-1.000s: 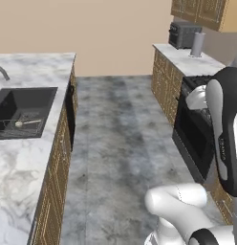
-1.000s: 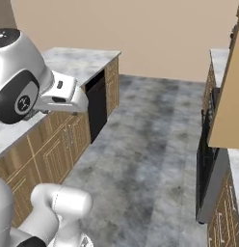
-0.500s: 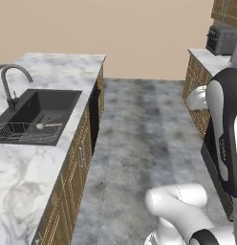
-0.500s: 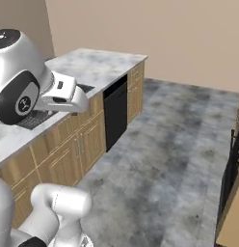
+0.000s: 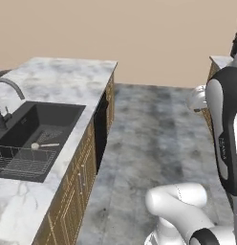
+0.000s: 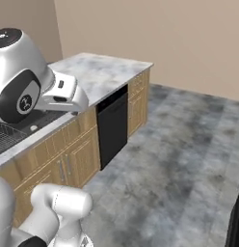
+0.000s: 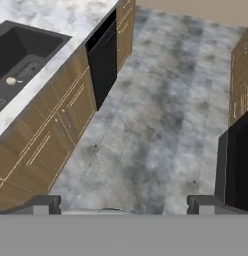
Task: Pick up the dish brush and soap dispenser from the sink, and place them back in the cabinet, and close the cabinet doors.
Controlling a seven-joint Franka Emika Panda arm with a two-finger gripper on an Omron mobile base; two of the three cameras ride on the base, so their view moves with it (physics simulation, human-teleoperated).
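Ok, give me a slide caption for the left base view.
Dish brush lying in the black sink beside the wire rack, robot arm at right.

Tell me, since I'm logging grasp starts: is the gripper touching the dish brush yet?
Apart. In the hand view the open gripper hangs over bare floor, while the dish brush lies far off in the sink.

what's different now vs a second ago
The base has turned, so both base views swung: the sink slid toward the middle and the far counter with the stove slid toward the right edge. The dish brush still lies in the sink; the gripper stays open, holding nothing.
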